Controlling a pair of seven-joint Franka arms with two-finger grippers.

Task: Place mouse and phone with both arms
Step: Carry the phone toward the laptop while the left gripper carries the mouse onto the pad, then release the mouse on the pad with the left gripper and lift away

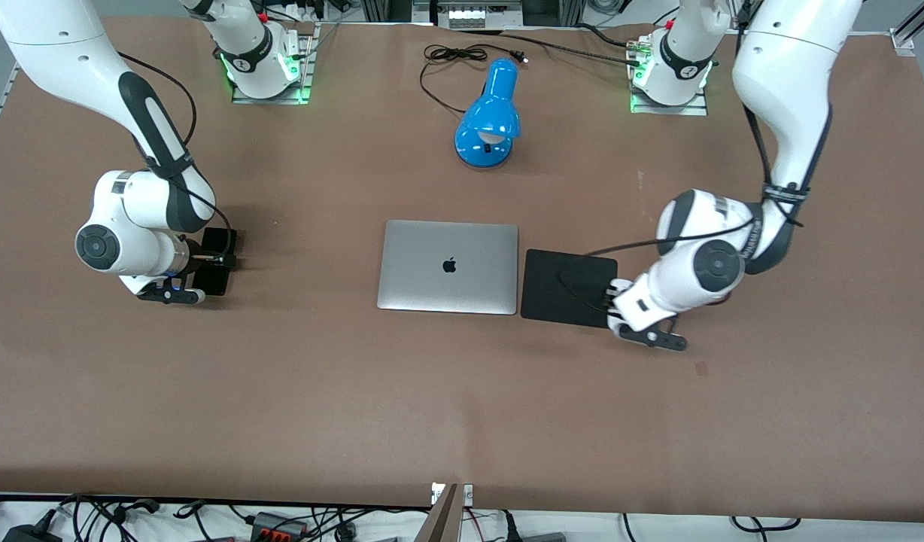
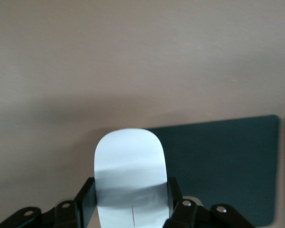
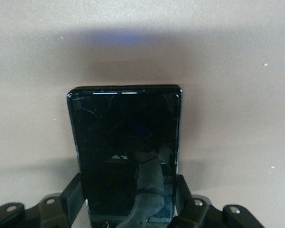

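My left gripper [image 1: 618,299] is shut on the white mouse [image 2: 129,164], with a finger [image 2: 87,199] on each side of it. It holds the mouse above the edge of the black mouse pad [image 1: 563,286] toward the left arm's end of the table. The pad also shows in the left wrist view [image 2: 223,166]. In the front view the hand hides the mouse. My right gripper [image 1: 212,262] is shut on the black phone [image 1: 221,241], low at the table toward the right arm's end. The phone's glossy face shows in the right wrist view [image 3: 126,137], between the fingers [image 3: 72,194]. I cannot tell whether the phone touches the surface.
A closed silver laptop [image 1: 448,266] lies mid-table beside the mouse pad. A blue desk lamp [image 1: 490,120] lies between the arm bases, and its black cable [image 1: 451,54] is coiled near the table's edge there. The brown table [image 1: 462,406] stretches wide nearer the front camera.
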